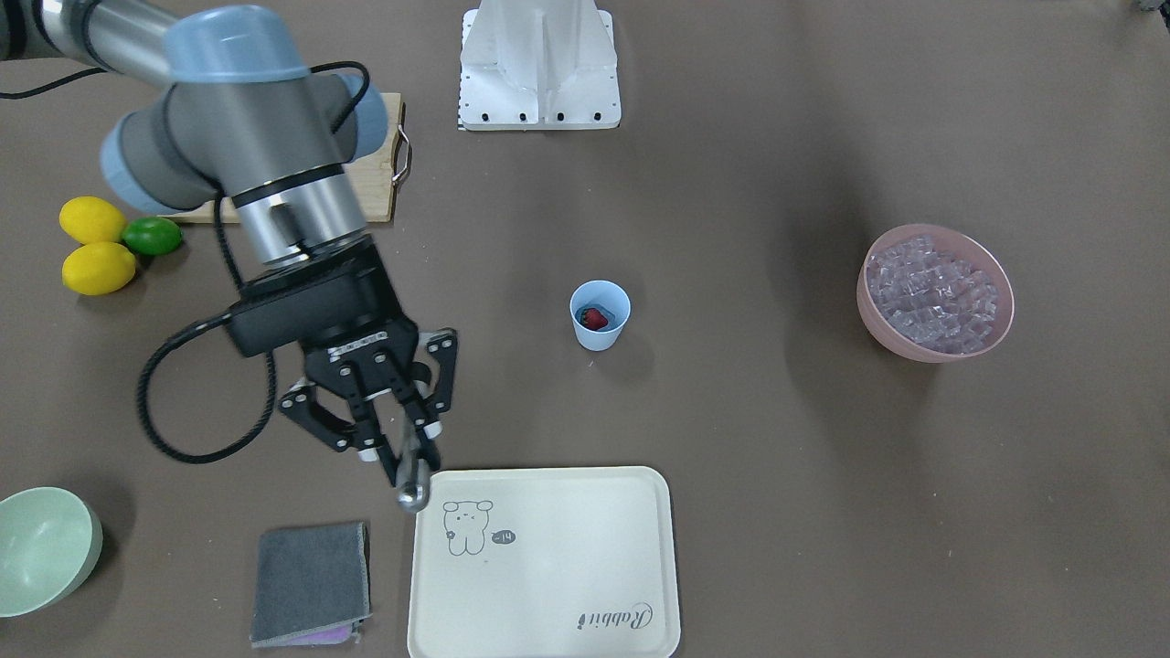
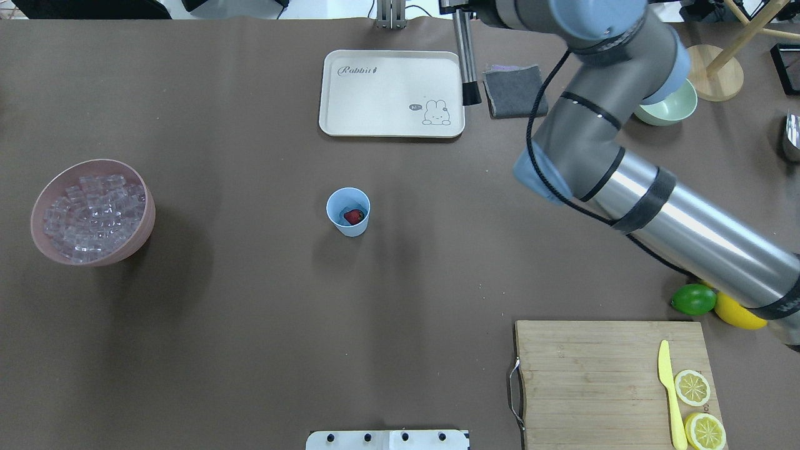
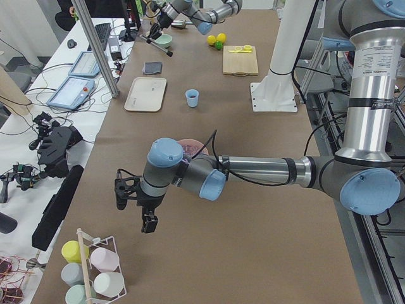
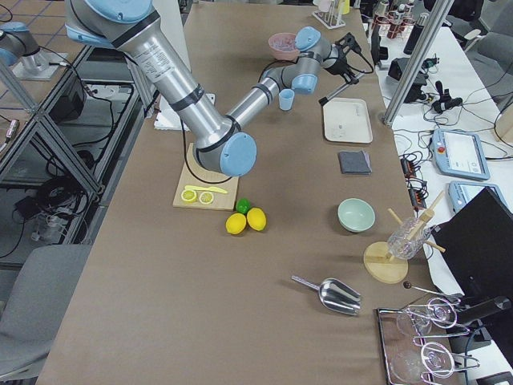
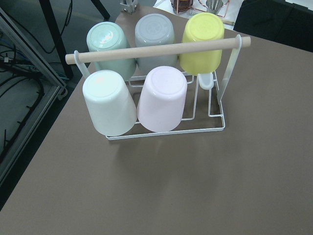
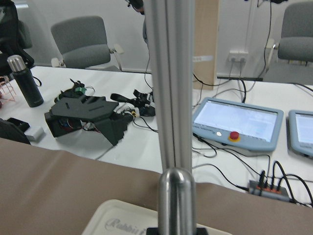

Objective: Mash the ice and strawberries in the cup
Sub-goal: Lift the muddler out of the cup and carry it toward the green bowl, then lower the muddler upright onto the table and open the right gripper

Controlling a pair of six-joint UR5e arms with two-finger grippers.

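Note:
The light blue cup (image 1: 600, 315) stands mid-table, and it also shows in the overhead view (image 2: 348, 211). One red strawberry (image 1: 594, 318) lies inside it. The ice (image 1: 932, 292) fills a pink bowl (image 1: 1001, 315) far from the cup. My right gripper (image 1: 402, 437) is shut on a metal masher rod (image 1: 411, 492). It holds the rod over the corner of the cream tray, well away from the cup. The rod fills the middle of the right wrist view (image 6: 177, 196). My left gripper (image 3: 134, 209) hovers off beyond the pink bowl, and it is wide open.
A cream tray (image 1: 548, 621), a grey cloth (image 1: 311, 580) and a pale green bowl (image 1: 41, 548) lie along the operators' side. Two lemons (image 1: 91, 242) and a lime (image 1: 153, 236) sit by a cutting board (image 2: 587, 375). A rack of upturned cups (image 5: 146, 98) stands below my left wrist.

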